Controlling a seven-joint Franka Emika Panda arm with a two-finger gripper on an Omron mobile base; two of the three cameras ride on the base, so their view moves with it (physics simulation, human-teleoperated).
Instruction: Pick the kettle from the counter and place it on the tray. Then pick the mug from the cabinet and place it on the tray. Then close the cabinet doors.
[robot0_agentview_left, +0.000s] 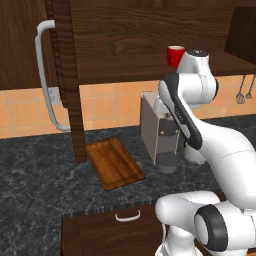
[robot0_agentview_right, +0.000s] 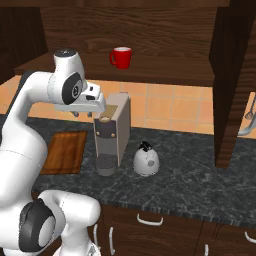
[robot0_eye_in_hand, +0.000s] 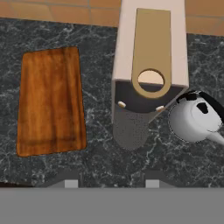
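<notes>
- Hanging high over the counter (robot0_agentview_right: 190, 170), my claw (robot0_agentview_right: 82, 114) points down above the boxy grey coffee machine (robot0_agentview_right: 112, 131), with nothing between its fingers.
- My fingertips (robot0_eye_in_hand: 70, 183) show as two small grey stubs at the bottom of the hand view, set apart with a clear gap; they grip nothing, and they stand partly open rather than wide.
- Below me, the kettle (robot0_agentview_right: 146, 160) sits upright on the dark speckled stone, just beside the coffee machine on its right in the right base view; its black handle arches over the top.
- From my hand camera the kettle (robot0_eye_in_hand: 194, 120) lies close against the machine's front corner, its spout running toward the picture's right edge.
- On the other side of the machine, the tray (robot0_agentview_left: 114, 162) lies flat on the counter with nothing on it; it is near the machine but not touching it.
- Up on the cabinet shelf (robot0_agentview_right: 165, 70), the red mug (robot0_agentview_right: 121, 57) stands upright, handle to the left in the right base view.
- Both cabinet doors (robot0_agentview_left: 67, 80) stand open, swung out edge-on toward me, the left one with its long silver bar handle (robot0_agentview_left: 47, 75).
</notes>
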